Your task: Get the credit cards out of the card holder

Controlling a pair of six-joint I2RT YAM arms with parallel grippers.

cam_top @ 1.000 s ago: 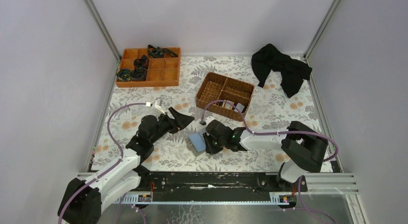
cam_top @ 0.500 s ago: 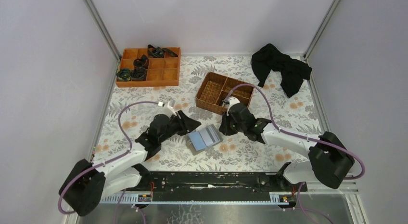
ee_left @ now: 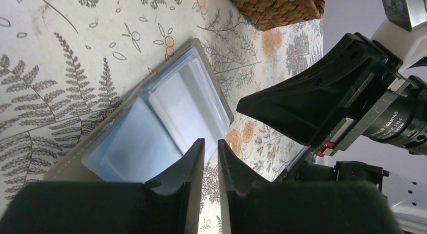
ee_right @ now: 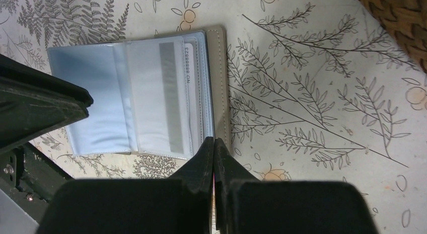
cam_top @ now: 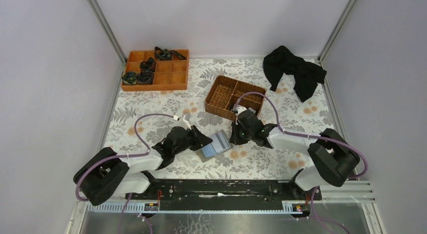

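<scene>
Floral desk [cam_top: 282, 158] w/ wicker basket [cam_top: 221, 95] toward the back; card holder [cam_top: 215, 144] lies open flat in front of it, btwn both arms. L end effector [ee_left: 210, 143] at holder's edge, slim gap, nothing in it; R end effector [ee_right: 214, 141] pressed together at opposite edge. Grey-striped card [ee_right: 173, 93] sits in sleeve nearest R.

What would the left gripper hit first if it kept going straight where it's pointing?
The left gripper would probably meet the open card holder, lying right ahead of it; depth is unclear.
</scene>
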